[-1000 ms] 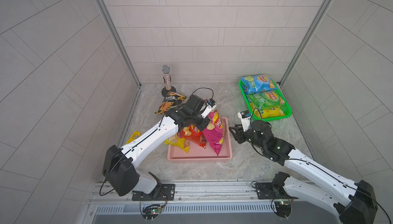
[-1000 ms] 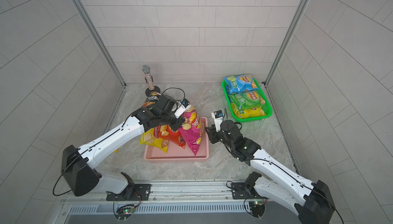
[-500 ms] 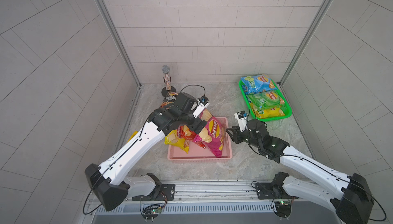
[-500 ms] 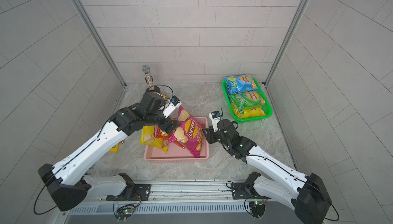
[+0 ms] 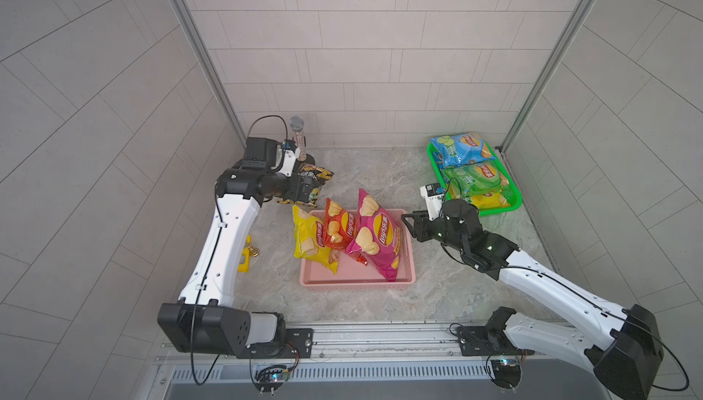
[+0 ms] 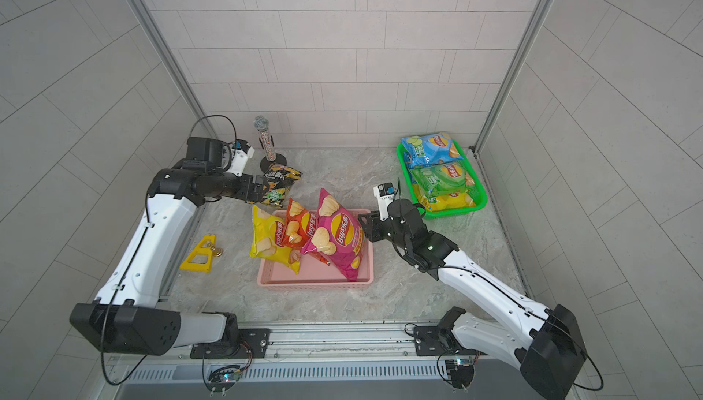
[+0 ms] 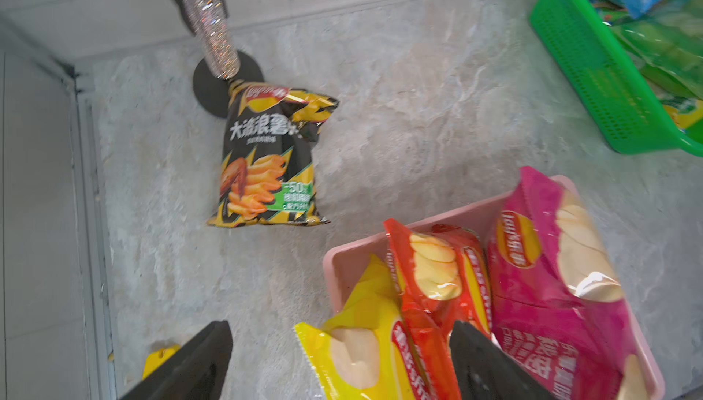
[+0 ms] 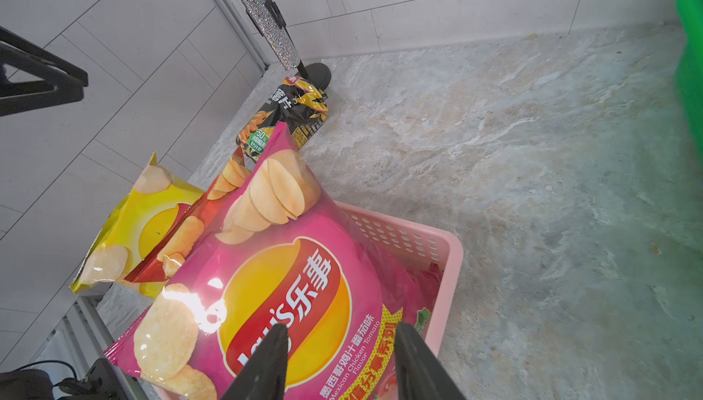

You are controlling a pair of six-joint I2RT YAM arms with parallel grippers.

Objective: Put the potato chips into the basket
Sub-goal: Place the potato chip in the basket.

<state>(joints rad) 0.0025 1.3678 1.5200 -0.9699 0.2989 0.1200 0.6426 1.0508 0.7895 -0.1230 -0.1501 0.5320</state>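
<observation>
Where marbled grey floor [image 5: 380, 177] meets tiled walls [image 5: 361, 56], left gripper [image 7: 338, 337], 11 o'clock of pink perforated basket [image 5: 357, 284], and right gripper [image 8: 341, 327], 2 o'clock, gape empty.

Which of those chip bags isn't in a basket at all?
The black bag: it lies alone on the stone surface by the glittery microphone, while the other bags sit in the pink basket or the green basket.
</observation>
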